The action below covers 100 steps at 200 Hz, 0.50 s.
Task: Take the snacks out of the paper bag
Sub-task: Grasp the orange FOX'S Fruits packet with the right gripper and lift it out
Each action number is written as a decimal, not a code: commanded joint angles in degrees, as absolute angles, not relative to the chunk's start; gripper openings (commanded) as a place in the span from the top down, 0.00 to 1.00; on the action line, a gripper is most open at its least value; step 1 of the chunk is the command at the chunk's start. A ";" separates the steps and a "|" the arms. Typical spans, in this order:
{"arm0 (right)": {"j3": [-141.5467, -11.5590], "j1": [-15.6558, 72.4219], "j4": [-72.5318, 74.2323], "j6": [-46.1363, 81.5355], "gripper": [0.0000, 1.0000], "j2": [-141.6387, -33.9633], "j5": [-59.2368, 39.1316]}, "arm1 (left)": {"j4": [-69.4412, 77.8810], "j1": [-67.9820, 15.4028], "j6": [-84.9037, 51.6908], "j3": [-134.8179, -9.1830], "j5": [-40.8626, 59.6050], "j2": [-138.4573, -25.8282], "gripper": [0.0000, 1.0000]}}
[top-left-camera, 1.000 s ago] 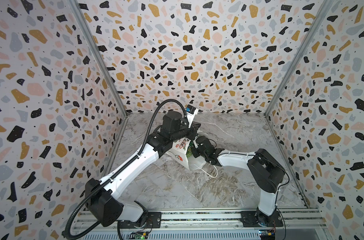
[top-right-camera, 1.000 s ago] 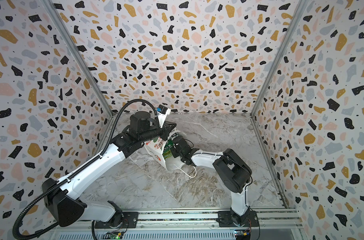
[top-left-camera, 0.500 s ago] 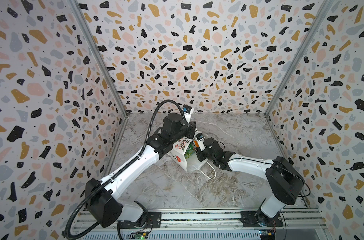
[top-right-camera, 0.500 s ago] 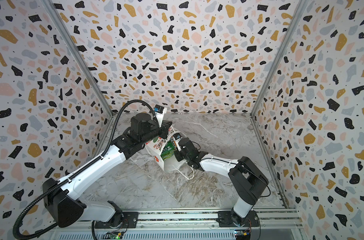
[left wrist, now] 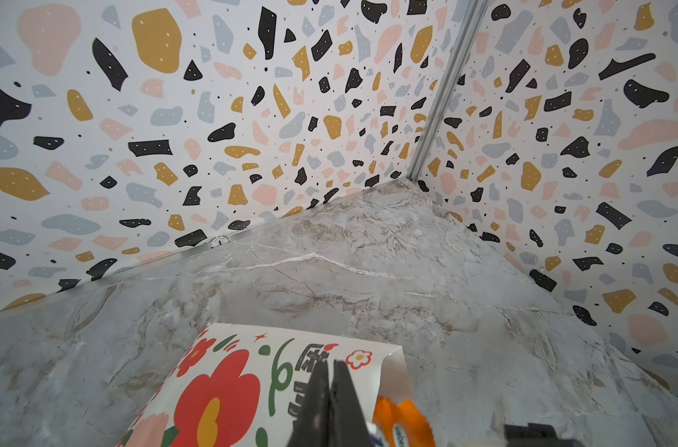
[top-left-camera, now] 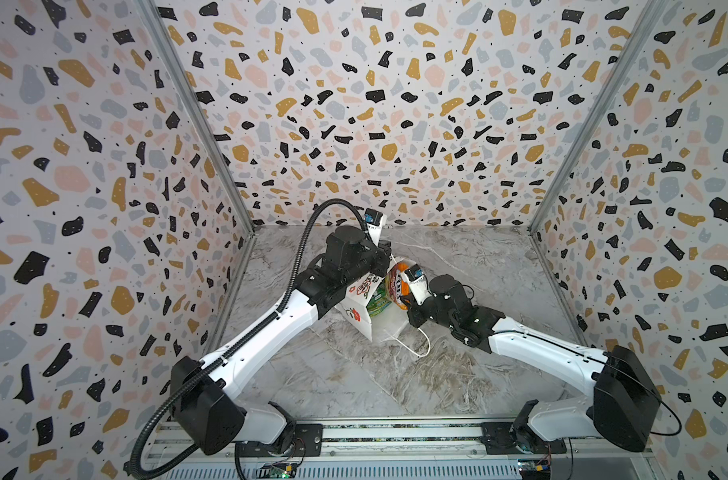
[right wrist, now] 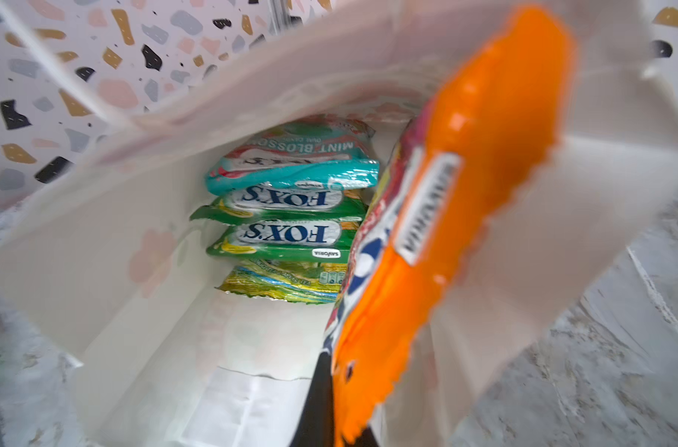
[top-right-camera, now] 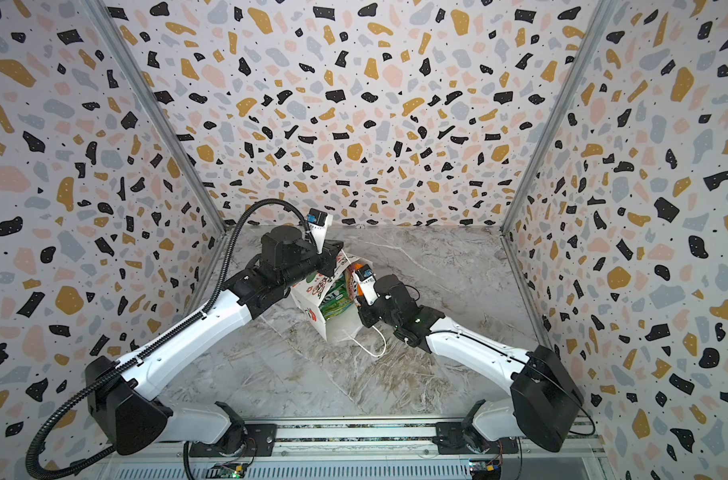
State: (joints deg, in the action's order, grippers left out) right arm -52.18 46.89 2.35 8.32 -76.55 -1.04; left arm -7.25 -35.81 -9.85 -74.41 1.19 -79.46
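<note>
Left wrist: marble tabletop (left wrist: 368,271) beyond paper bag (left wrist: 232,387) (terrazzo walls (left wrist: 174,116))

Three walls close the space in: a back wall (top-left-camera: 374,104) at 12 o'clock, a left wall (top-left-camera: 62,208) at 9 and a right wall (top-left-camera: 665,208) at 3 — all white with a terrazzo print of black, ochre, pink and grey-blue flecks. Grey metal posts (top-left-camera: 198,124) run up the two rear corners. The desk (top-left-camera: 354,382) is a grey marbled surface with pale and brownish veins, evenly lit. At 6 o'clock a slotted aluminium rail (top-left-camera: 395,434) edges it.
</note>
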 commanded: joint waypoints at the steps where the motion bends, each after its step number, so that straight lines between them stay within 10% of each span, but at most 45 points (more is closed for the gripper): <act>1: -53.60 47.11 -0.16 6.49 1.00 -71.59 -3.50 | -3.96 -35.99 -9.08 -73.63 1.10 -78.40 1.00; 100: -63.54 46.93 -12.85 2.75 1.00 -59.38 -0.44 | -4.27 -35.99 -8.11 -73.22 1.56 -78.43 1.00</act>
State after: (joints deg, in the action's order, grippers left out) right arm -59.07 47.05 -10.33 4.80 -63.00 -3.90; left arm -7.25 -35.81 -9.58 -73.73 1.19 -79.46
